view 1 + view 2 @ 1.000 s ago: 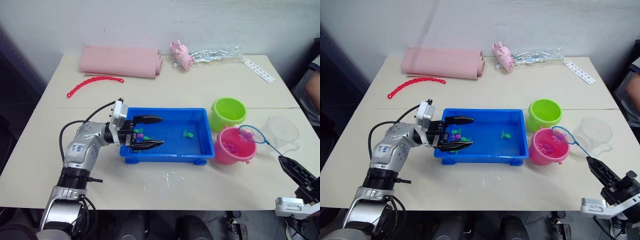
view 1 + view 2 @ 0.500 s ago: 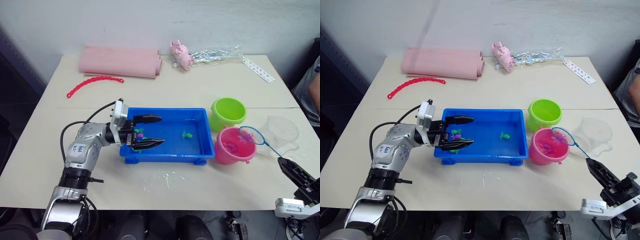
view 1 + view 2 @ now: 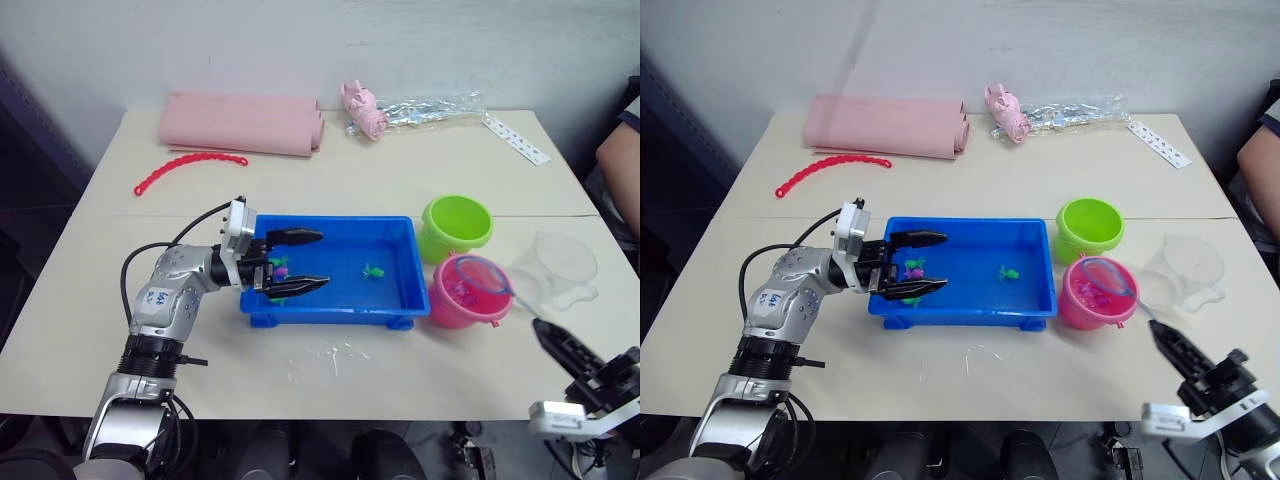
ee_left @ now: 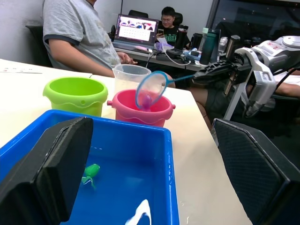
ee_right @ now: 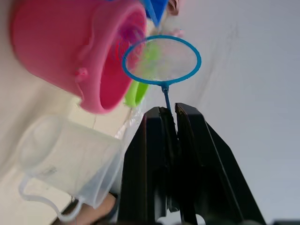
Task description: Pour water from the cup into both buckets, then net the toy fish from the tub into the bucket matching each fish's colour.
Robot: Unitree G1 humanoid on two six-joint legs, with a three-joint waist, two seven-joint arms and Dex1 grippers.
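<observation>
Right wrist view: right end effector (image 5: 174,112) clamped on net (image 5: 161,59) over pink bucket (image 5: 70,51).

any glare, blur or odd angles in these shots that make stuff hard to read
Left eye view: even light, the clear cup nearly vanishes against the table. Left wrist view: its own black fingers loom large and soft. Right wrist view: tilted sideways, the pink bucket is smeared, the net stays crisp.

Net (image 3: 481,276) now over pink bucket (image 3: 463,300) (tilted)
</observation>
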